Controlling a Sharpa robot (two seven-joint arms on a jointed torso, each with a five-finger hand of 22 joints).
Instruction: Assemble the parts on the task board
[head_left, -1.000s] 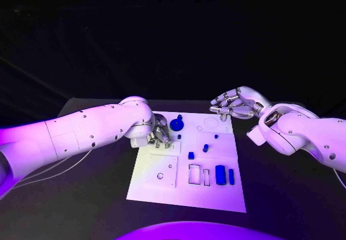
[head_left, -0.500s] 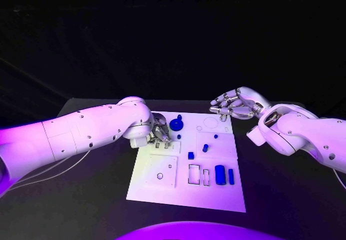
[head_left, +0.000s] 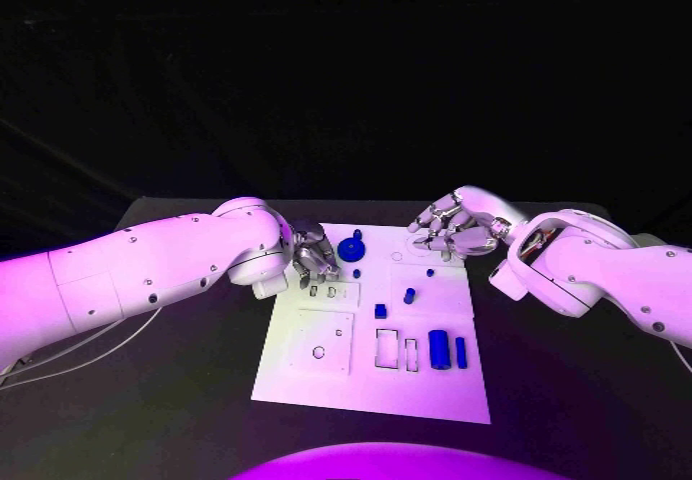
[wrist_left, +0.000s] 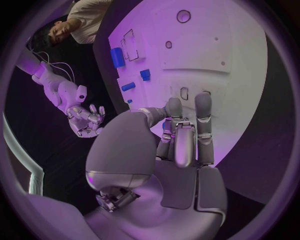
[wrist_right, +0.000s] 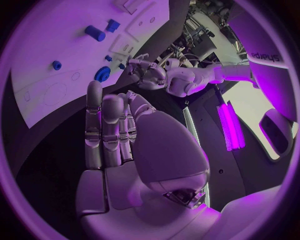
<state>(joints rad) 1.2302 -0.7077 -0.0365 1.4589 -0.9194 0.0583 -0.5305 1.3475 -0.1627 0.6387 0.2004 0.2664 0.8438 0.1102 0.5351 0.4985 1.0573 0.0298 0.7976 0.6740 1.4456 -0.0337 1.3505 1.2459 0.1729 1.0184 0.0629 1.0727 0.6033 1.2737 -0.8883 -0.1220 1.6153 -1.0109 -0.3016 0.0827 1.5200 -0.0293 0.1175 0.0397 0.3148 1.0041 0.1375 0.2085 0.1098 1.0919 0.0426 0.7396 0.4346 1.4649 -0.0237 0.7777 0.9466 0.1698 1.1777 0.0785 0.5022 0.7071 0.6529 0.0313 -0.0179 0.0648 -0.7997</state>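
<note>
A: Where are the parts (head_left: 438, 349) lying?
B: On the task board (head_left: 433, 395), mid-frame. They're looking small, stiff, light: pinch the sides.
A: Hands?
B: Left hand (head_left: 312, 258) is hovering, grip unclear; right hand (head_left: 450, 226) is curling, empty.

Robotics lab: black-draped table (head_left: 173, 400), white task board (head_left: 325, 385), equipment racks (wrist_right: 206, 25) behind.

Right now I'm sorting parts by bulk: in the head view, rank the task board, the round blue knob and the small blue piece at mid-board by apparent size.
1. Task board
2. Round blue knob
3. Small blue piece at mid-board
</note>
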